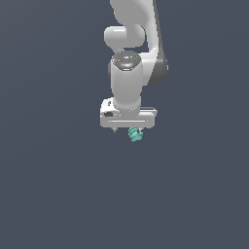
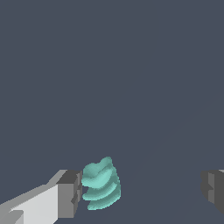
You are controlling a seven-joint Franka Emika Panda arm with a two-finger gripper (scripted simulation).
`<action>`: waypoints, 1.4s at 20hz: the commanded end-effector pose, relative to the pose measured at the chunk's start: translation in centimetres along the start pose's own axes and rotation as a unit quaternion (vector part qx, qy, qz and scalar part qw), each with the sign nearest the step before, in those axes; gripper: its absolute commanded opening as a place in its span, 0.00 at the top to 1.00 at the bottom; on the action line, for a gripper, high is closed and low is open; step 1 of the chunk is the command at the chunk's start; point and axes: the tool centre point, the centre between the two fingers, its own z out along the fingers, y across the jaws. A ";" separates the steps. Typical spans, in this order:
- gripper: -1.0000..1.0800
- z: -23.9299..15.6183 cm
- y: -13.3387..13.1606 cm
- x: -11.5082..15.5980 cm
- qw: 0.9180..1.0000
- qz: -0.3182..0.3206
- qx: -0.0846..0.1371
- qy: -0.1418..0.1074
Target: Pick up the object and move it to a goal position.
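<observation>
The object point(image 1: 135, 134) is a small teal-green ridged lump showing just under the white hand in the exterior view, toward that view's right side of the hand. In the wrist view the object point(image 2: 100, 183) sits between the fingers, close against one grey finger pad point(image 2: 70, 194), while the other pad point(image 2: 213, 190) stands far off with a wide gap. My gripper point(image 1: 128, 130) point(image 2: 142, 190) is open, lowered around the object. The hand hides part of the object in the exterior view.
A plain dark grey-blue surface point(image 1: 58, 194) fills both views. The white arm point(image 1: 127, 82) rises straight above the hand.
</observation>
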 end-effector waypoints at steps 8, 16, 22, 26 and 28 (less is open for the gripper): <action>0.04 1.3 0.5 -0.6 1.000 0.004 -0.005 -0.011; 0.04 1.8 0.3 -0.9 1.000 -0.004 -0.006 -0.011; 0.04 3.5 -0.7 -2.3 0.999 -0.042 -0.008 -0.010; 0.04 5.3 -1.7 -4.0 0.996 -0.085 -0.010 -0.008; 0.04 6.3 -2.3 -5.0 0.994 -0.111 -0.011 -0.007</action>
